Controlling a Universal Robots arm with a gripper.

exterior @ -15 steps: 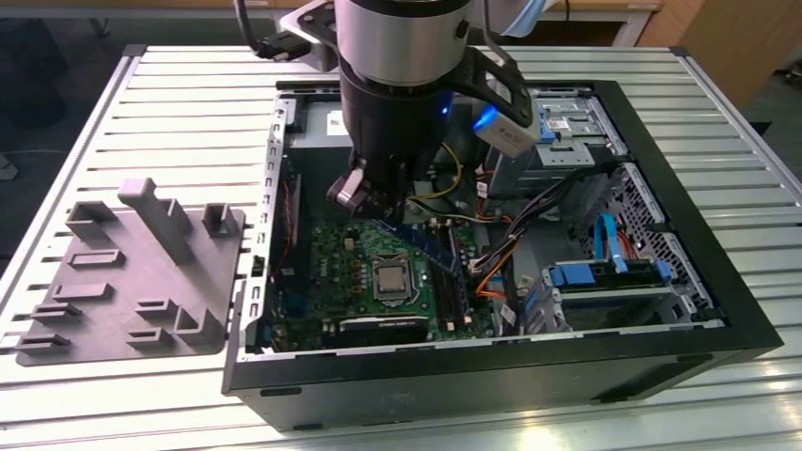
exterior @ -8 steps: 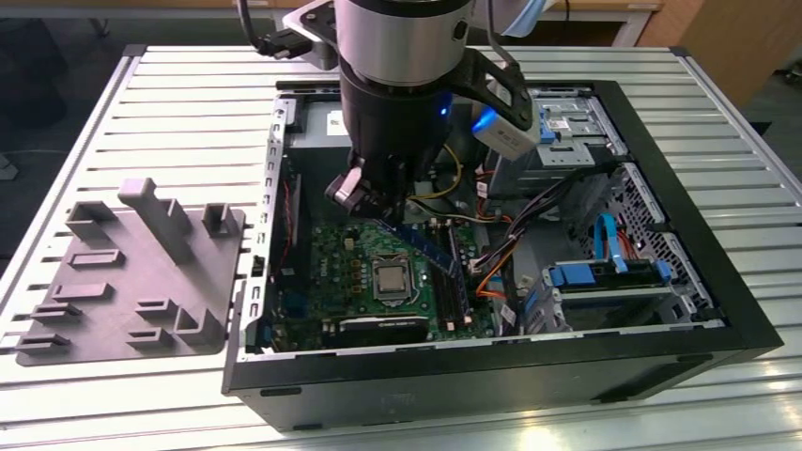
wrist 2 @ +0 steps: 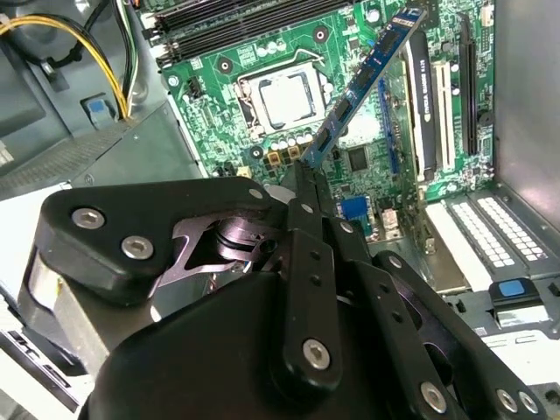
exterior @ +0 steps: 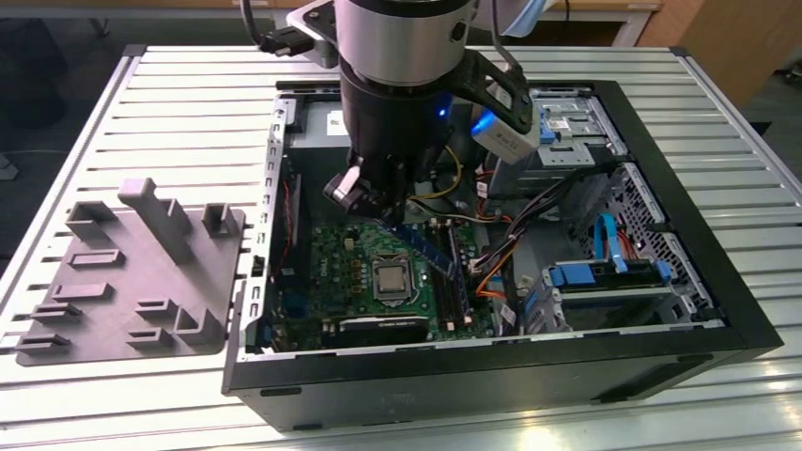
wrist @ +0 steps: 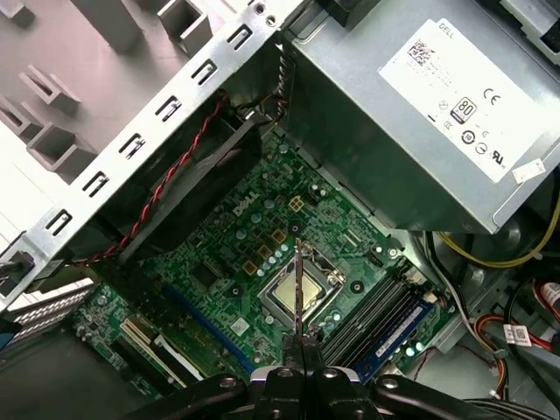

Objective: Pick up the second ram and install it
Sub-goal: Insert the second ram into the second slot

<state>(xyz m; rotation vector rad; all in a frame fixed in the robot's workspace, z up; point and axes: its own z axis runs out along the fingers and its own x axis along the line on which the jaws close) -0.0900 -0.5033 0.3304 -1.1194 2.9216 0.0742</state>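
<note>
My gripper [exterior: 372, 209] hangs inside the open computer case [exterior: 501, 371], above the green motherboard [exterior: 329, 258]. It is shut on the second ram [wrist 2: 367, 74], a thin blue stick with dark chips that juts out from the fingertips [wrist 2: 304, 179] over the board. In the first wrist view the ram [wrist: 298, 289] shows edge-on, held above the square silver processor [wrist: 293, 296] by the gripper [wrist: 298, 354]. In the exterior view the ram [exterior: 430, 252] slants down towards the long black memory slots [wrist: 378, 313] beside the processor [exterior: 393, 279]. A blue strip runs along the outer slot [wrist: 401, 328].
A grey moulded fixture [exterior: 138, 272] lies on the slatted table at the exterior view's left. The silver power supply [wrist: 420, 105] fills the case's far end. Bundled cables [exterior: 495, 258] and a drive bay with blue clips [exterior: 589, 274] crowd the exterior view's right.
</note>
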